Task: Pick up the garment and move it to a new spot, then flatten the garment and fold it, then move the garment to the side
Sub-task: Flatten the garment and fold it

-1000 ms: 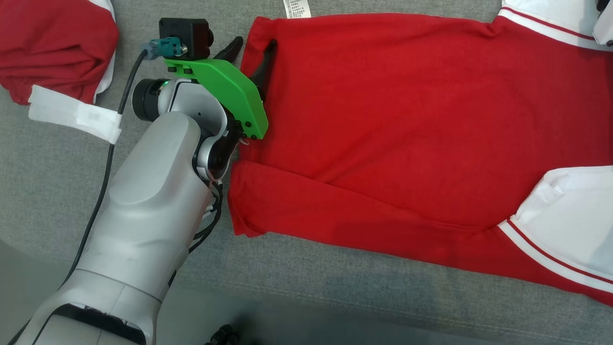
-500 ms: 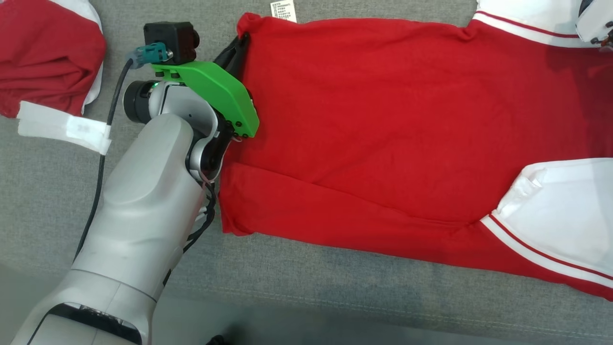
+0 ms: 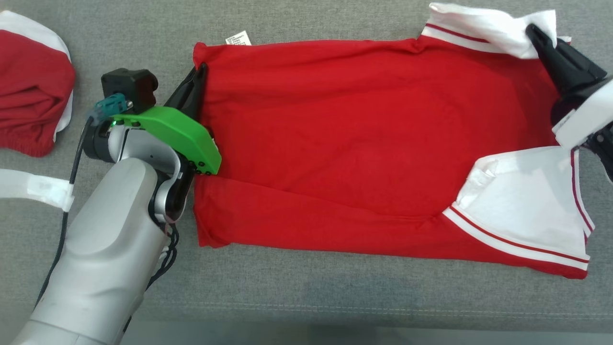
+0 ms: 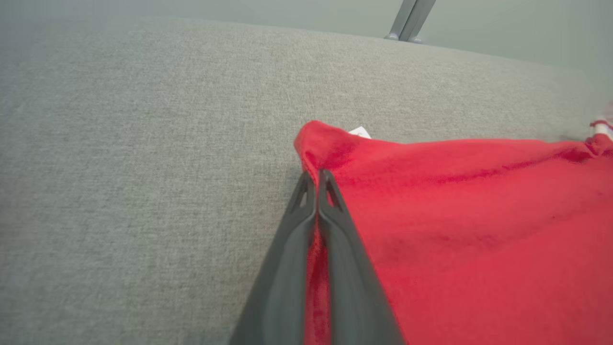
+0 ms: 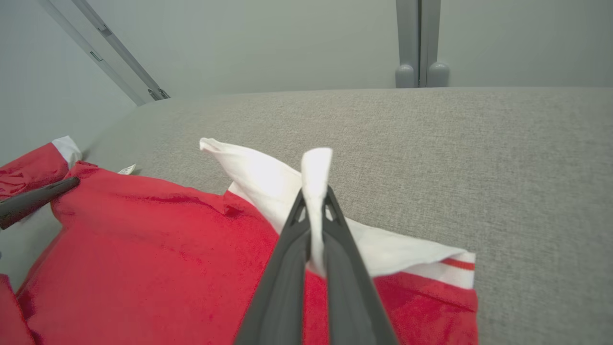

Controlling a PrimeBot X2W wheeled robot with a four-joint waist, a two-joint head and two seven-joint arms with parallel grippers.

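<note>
As my left tool (image 3: 201,69) and right tool (image 3: 531,29) grip one red garment (image 3: 359,143), a second garment (image 3: 28,96) lies at the worktop's (image 3: 306,297) left edge.

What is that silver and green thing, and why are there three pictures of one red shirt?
It is a robot with two arms. One picture comes from a camera on its head, looking down. The other two come from cameras on its wrists, peering along each hand's two long dark fingers. A red and white shirt lies spread on a grey cushion. The left gripper pinches the shirt's red edge near a corner. The right gripper pinches a white part at the other end. Another red garment lies bunched up on the left.
</note>
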